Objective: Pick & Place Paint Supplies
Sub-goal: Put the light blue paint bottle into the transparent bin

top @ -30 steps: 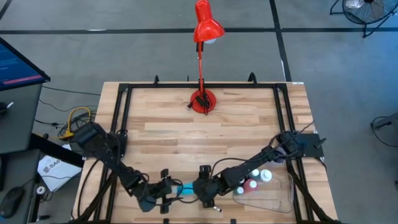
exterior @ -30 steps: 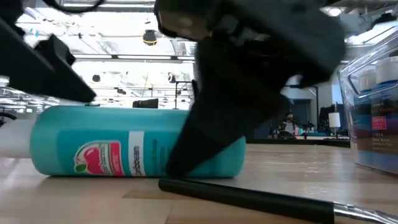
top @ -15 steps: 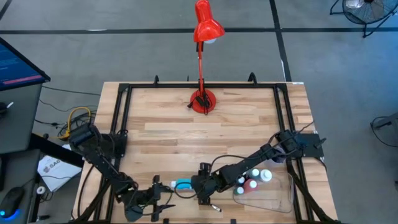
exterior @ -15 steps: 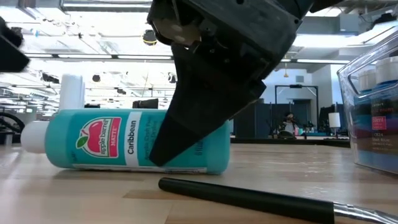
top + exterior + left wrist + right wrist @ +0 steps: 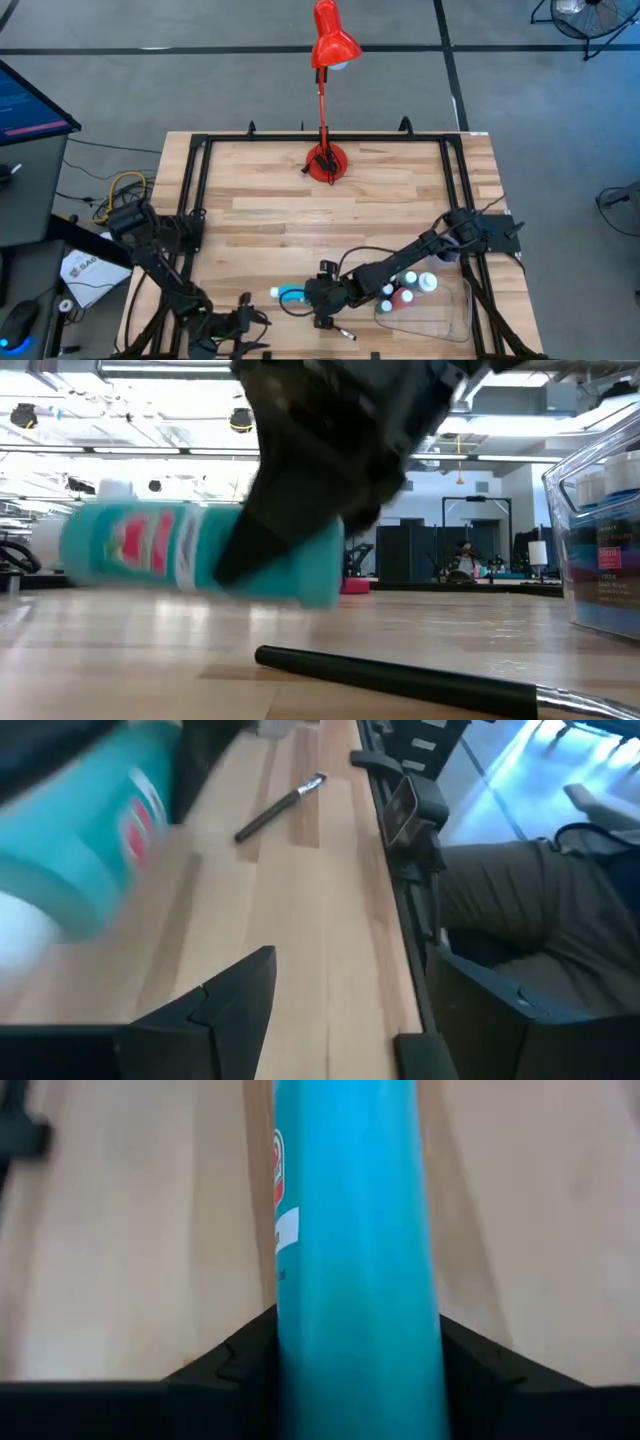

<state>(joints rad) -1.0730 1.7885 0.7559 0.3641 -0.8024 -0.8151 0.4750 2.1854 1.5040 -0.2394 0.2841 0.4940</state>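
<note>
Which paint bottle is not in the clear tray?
The teal bottle. It sits between the fingers of the right gripper, off the table, while the other bottles stand in the tray.

The red desk lamp is blocking the table's far middle; a paintbrush is lying along the near edge.

1. The things were carried by a light wooden table of butcher-block planks, edged by a black frame.
2. A red desk lamp was stood on its round base near the far edge.
3. A clear plastic tray was set at the near right corner.
4. A thin dark paintbrush was laid flat near the front edge, beside the tray.
</note>
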